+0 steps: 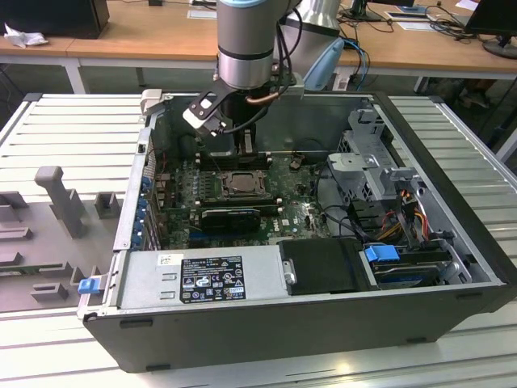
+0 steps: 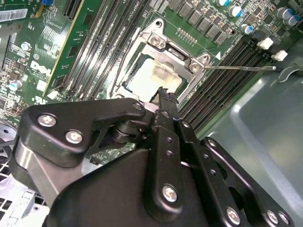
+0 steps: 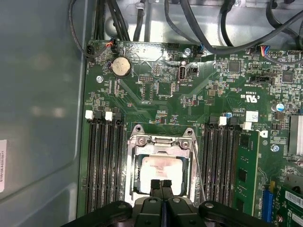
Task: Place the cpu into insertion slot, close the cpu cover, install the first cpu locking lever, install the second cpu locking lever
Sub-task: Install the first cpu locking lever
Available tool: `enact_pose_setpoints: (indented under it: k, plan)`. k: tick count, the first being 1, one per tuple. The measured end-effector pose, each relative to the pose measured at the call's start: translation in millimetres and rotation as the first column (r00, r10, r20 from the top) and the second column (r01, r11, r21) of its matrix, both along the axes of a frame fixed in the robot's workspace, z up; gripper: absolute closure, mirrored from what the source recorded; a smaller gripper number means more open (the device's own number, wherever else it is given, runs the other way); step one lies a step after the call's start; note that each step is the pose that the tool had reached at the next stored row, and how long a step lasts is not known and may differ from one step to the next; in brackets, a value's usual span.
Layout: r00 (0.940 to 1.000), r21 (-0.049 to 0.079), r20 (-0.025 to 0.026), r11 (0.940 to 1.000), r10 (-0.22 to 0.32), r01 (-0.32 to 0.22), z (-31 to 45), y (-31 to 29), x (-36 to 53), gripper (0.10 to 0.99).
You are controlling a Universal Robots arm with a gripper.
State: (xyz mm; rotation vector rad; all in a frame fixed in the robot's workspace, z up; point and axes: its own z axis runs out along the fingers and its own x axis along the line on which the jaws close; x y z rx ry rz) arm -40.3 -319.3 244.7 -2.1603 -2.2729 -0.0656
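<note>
Cpu [image 3: 161,169] sits just left of centre in the exterior view, bedded in the insertion slot [image 3: 138,130] on the green motherboard [image 3: 161,90], its pale metal face showing through the window of the cpu cover [image 3: 189,163]. The cover looks to be lying flat on the chip, though I can't tell whether it is fully seated. The hand [image 3: 161,184] hangs right over the socket, fingers pinched together with no gap between them and nothing held. In the second wrist view a thin metal lever [image 2: 241,67] sticks out sideways from the socket corner across the black memory slots [image 3: 102,165], so it looks unlatched. As for the chip, it's a thin, stiff, light plate by the look of it, smooth and likely slippery on that face, and fragile underneath where it meets the socket contacts. Opposite edges would be the place to take it, never the flat face, and with the frame around it those edges are covered. The whole open computer case [image 1: 323,323] rests on the ribbed bench [image 1: 452,113].
</note>
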Motion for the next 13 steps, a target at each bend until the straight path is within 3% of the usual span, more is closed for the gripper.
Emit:
enact_pose_setpoints:
  k: [1,4,10,13]
  plan:
    - [1.0000,0.000,0.0000,1.0000,0.000,0.000,1.2,0.0,0.0,0.980]
    - [1.0000,0.000,0.0000,1.0000,0.000,0.000,19.0,0.0,0.0,0.980]
    - [1.0000,0.000,0.0001,1.0000,0.000,0.000,25.1,0.0,0.0,0.980]
    - [0.9989,0.000,0.0000,0.9989,0.046,-0.046,25.1,0.0,0.0,0.980]
